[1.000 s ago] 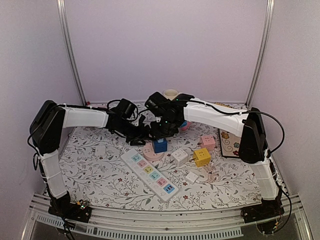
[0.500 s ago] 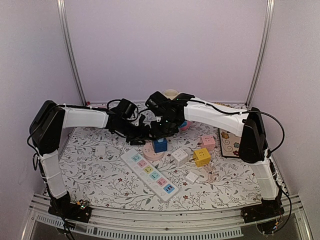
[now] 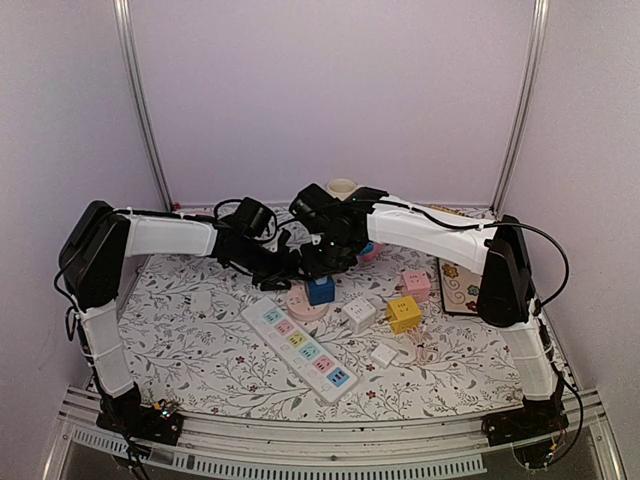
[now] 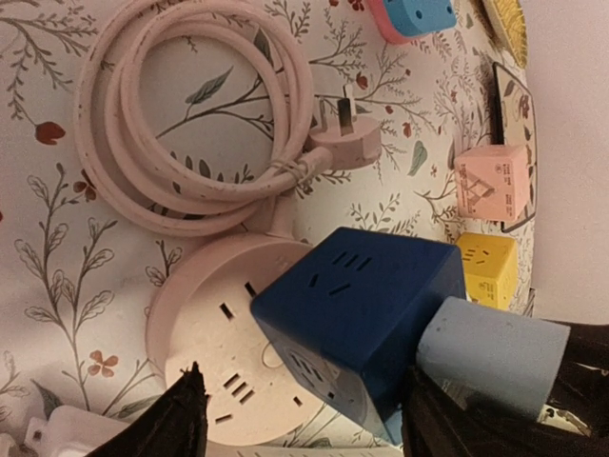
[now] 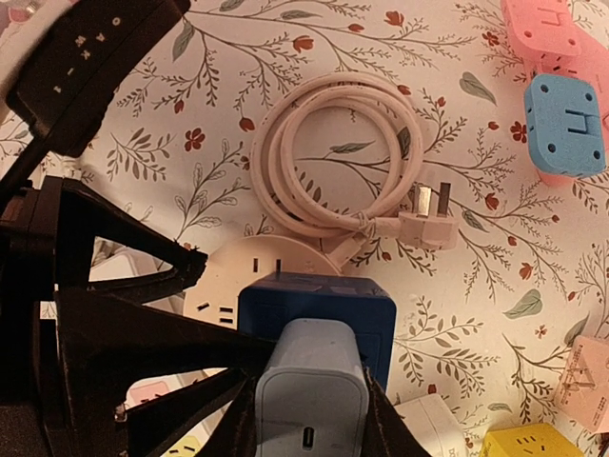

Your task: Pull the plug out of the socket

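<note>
Worry: my right pincer, pinching the grey charger, may lift the blue socket cube with left pincer spread.

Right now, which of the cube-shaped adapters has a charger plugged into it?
The dark blue cube on the round pink socket: a pale blue charger sits in its top. The pink cube and yellow cube show none.

We're in a robot test booth: plain lilac walls, aluminium posts at eleven and one, floral-clothed bench.
</note>
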Controlling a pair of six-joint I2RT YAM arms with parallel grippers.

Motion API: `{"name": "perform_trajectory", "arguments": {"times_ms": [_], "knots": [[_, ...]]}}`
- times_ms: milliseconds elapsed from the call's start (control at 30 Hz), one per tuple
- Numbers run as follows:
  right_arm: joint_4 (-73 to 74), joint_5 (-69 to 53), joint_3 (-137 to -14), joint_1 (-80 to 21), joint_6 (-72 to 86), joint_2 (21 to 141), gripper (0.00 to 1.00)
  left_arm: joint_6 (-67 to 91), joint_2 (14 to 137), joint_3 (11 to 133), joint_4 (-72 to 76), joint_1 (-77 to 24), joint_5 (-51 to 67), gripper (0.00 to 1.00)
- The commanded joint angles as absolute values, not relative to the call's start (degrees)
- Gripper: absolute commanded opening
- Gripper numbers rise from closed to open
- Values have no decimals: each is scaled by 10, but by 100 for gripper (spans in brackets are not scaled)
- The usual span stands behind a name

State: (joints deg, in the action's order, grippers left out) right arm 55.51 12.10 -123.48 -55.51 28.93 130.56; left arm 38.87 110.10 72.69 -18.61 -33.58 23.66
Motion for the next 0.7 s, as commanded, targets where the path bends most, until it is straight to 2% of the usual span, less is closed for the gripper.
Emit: {"name": "perform_trajectory", "arguments": {"times_ms": [0, 400, 533, 667], "knots": [[516, 125, -1288, -570, 267, 1247, 11, 386, 1149, 691, -289, -337, 130, 68], [543, 122, -1301, -554, 271, 1244, 10, 385, 1149, 696, -291, -337, 128, 68], [504, 98, -1190, -509, 291, 1181, 10, 377, 1142, 712, -302, -340, 125, 68], [429, 21, -1067, -450, 301, 1120, 10, 364, 1133, 748, -320, -344, 121, 68]]}}
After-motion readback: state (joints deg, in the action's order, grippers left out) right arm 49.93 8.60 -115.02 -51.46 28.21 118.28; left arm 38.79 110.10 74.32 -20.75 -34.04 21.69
